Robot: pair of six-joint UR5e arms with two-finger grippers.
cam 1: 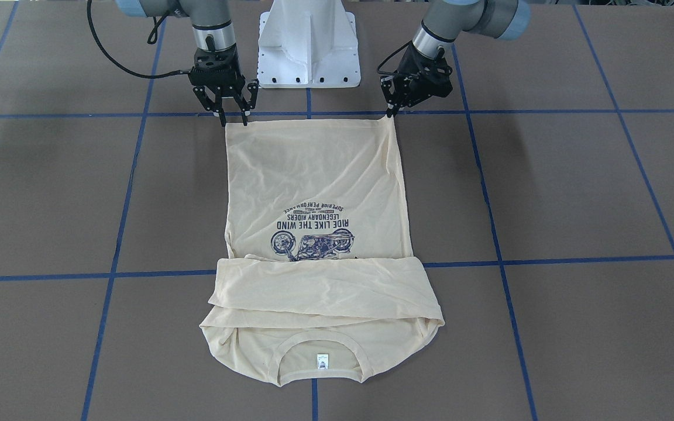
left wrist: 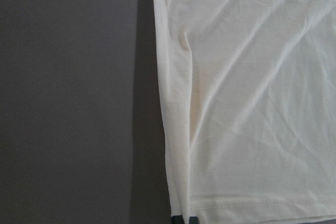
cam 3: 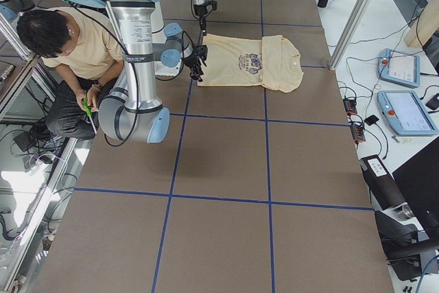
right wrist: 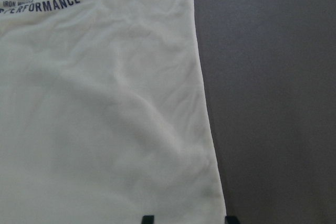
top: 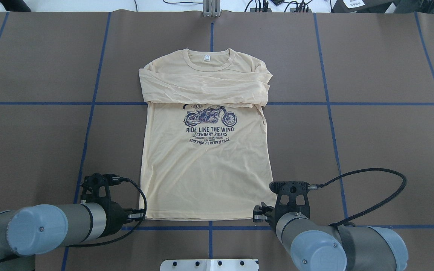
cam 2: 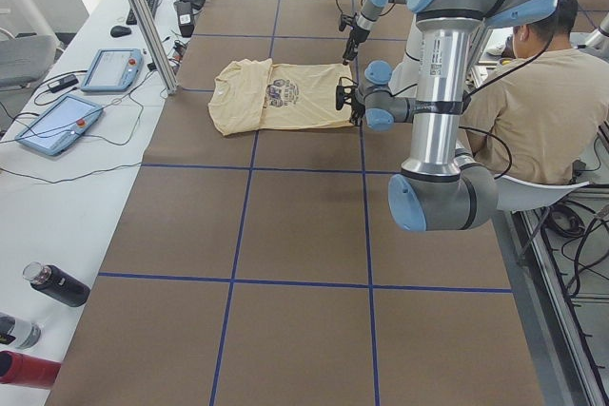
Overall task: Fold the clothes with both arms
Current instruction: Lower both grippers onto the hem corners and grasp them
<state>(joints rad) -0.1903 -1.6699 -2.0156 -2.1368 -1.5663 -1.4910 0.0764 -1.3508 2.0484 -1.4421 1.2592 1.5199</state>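
**One hem corner gripped, the other not yet**

The T-shirt [top: 205, 177] lay flat and print-up on the table [top: 371, 143]. At its near edge, the left arm [top: 51, 226] had its jaws closed, it seemed, on the left hem corner. The right arm [top: 315, 244] had its jaws open astride the right corner. Lifting now would likely raise one side only and skew the thin cloth. Farther off, the sleeves [top: 202, 88] folded across the chest could slide loose if the hem dragged.
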